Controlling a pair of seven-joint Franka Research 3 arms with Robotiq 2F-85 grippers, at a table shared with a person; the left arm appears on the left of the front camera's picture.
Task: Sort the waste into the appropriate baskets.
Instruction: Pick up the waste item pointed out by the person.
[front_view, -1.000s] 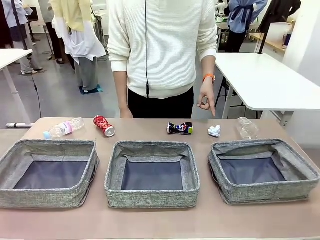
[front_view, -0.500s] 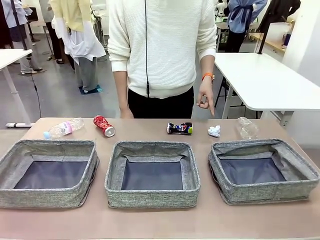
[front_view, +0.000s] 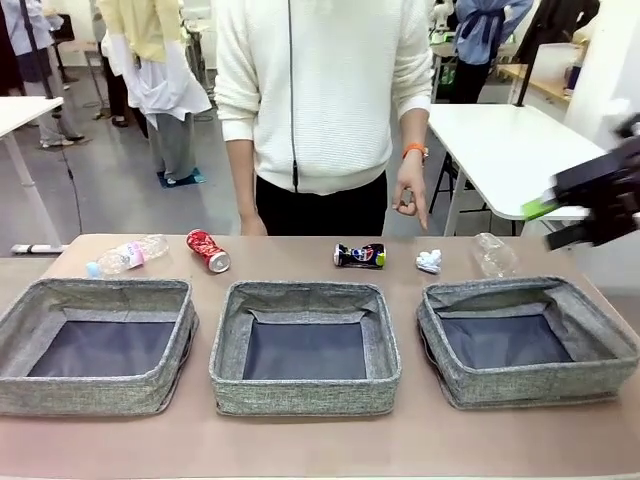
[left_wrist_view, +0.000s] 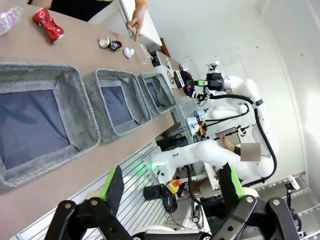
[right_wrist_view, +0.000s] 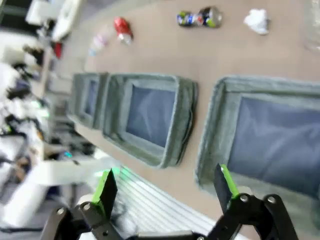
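Entering the front view well right of the middle basket (front_view: 305, 292) and above desk level: the right hand (front_view: 543, 227), blurred, fingers spread, nothing between them. A second ago no arm showed there. Waste unmoved since then. Dark blue can (front_view: 360, 257) lies just behind the basket's far right corner. Paper ball (front_view: 429, 262) and clear cup (front_view: 494, 256) lie farther right, behind the right basket (front_view: 520, 291). Red can (front_view: 208, 251) sits behind the far left corner, with the bottle (front_view: 125, 256) farther left, behind the left basket (front_view: 100, 289). Person's forefinger (front_view: 423, 220) points down above the paper ball, as before. Narrow gaps either side of the middle basket; a bare strip of desk (front_view: 300, 440) between it and the near edge.

Left wrist view: left hand (left_wrist_view: 172, 185) spread wide, gripping nothing, at the desk's near edge on the left-basket side of the middle basket. Dark lining shows bare in all three baskets.

Right wrist view, blurred: right hand (right_wrist_view: 165, 186) spread, gripping nothing, high by the right basket. The desk's near edge crosses between its fingers.
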